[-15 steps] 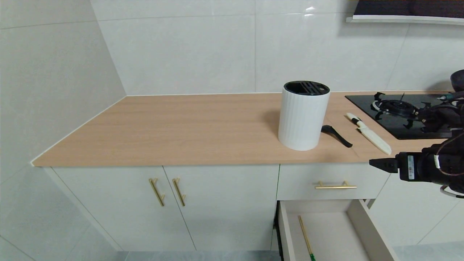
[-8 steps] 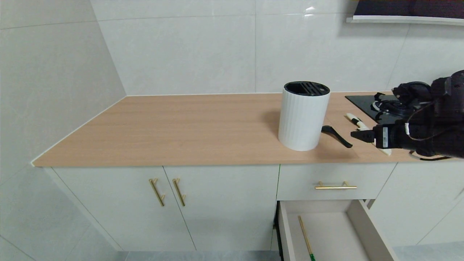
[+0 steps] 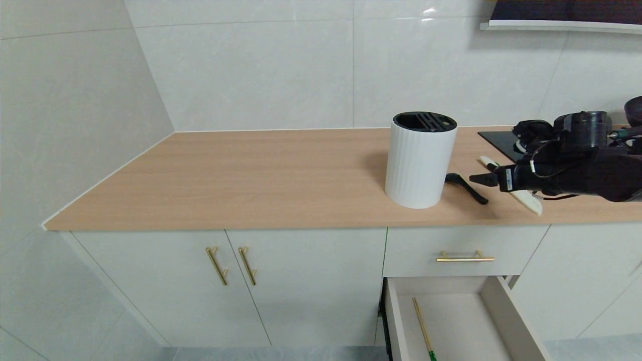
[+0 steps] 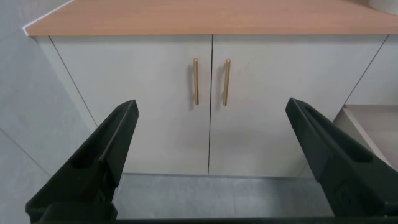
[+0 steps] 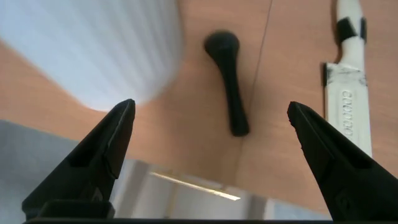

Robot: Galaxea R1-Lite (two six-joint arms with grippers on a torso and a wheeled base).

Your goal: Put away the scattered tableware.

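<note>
A white ribbed utensil holder (image 3: 420,159) with a slotted black top stands on the wooden counter (image 3: 251,175). Just right of it lies a black spoon (image 3: 465,187), and beyond that a white knife (image 3: 530,204), partly covered by my right arm. My right gripper (image 3: 476,179) hovers over the counter beside the spoon. In the right wrist view it is open (image 5: 210,107), with the black spoon (image 5: 229,81) between its spread fingers, the holder (image 5: 112,43) on one side and the knife (image 5: 348,93) on the other. My left gripper (image 4: 211,104) is open, low down, facing the cabinet doors.
A black gas hob (image 3: 494,138) sits at the counter's right end behind my right arm. Below the counter, a drawer (image 3: 494,306) stands pulled out with a pair of chopsticks (image 3: 423,328) inside. Two cabinet doors with gold handles (image 3: 232,264) are to its left.
My right arm has moved left and toward the back over the counter, ending beside the black spoon and covering part of the knife.
</note>
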